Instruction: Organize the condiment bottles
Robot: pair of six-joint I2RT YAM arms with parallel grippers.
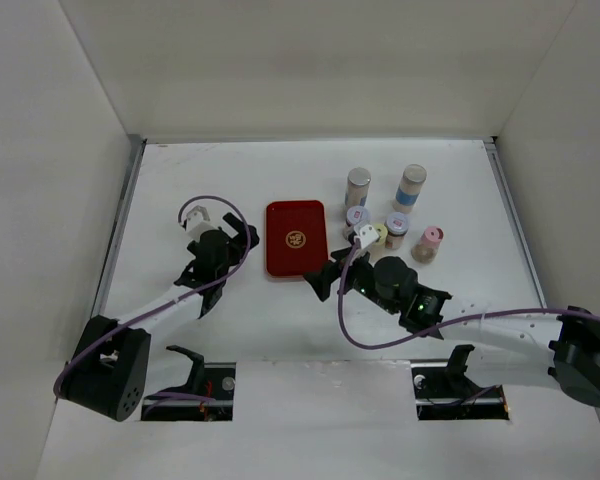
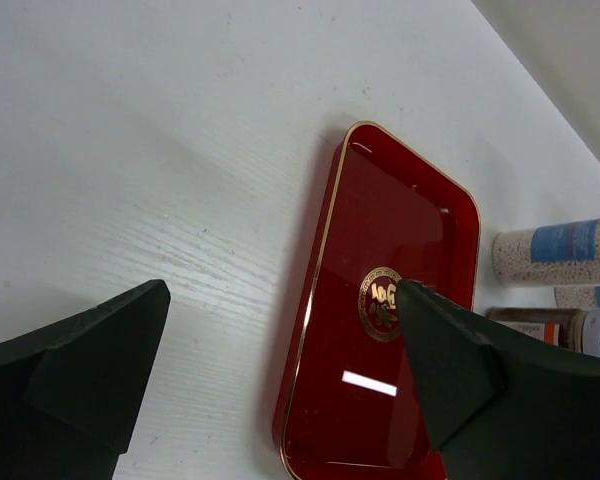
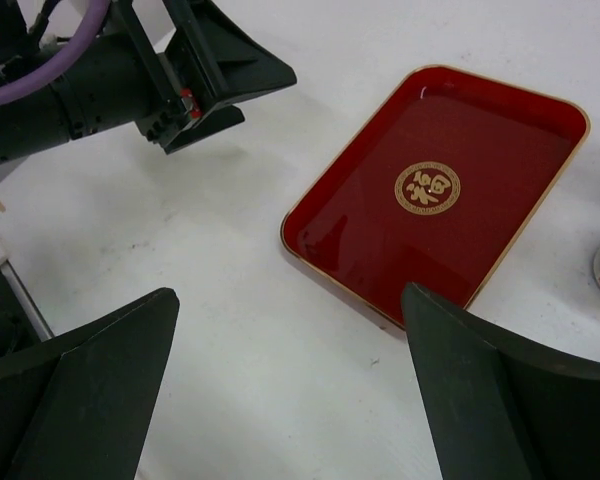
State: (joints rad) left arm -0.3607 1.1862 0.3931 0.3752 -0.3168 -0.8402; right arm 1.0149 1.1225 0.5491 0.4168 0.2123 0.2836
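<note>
Six condiment bottles (image 1: 396,230) stand right of the red tray (image 1: 295,237): probably light, rigid and slick, so grip mid-body. The left end effector (image 1: 242,238) and right end effector (image 1: 325,276) gape wide, empty.

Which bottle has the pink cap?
The condiment bottle farthest right in the group, in the row nearest the arms; its cap alone is solid pink.

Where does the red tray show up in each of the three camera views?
Top external: the red tray lies mid-table, just left of the jars.
Left wrist: the tray fills the centre-right and runs down to the bottom edge, with jars at its right.
Right wrist: the tray sits upper right, slanted.
Shared landmark: the gold emblem at the tray's centre, visible in all three views.
</note>
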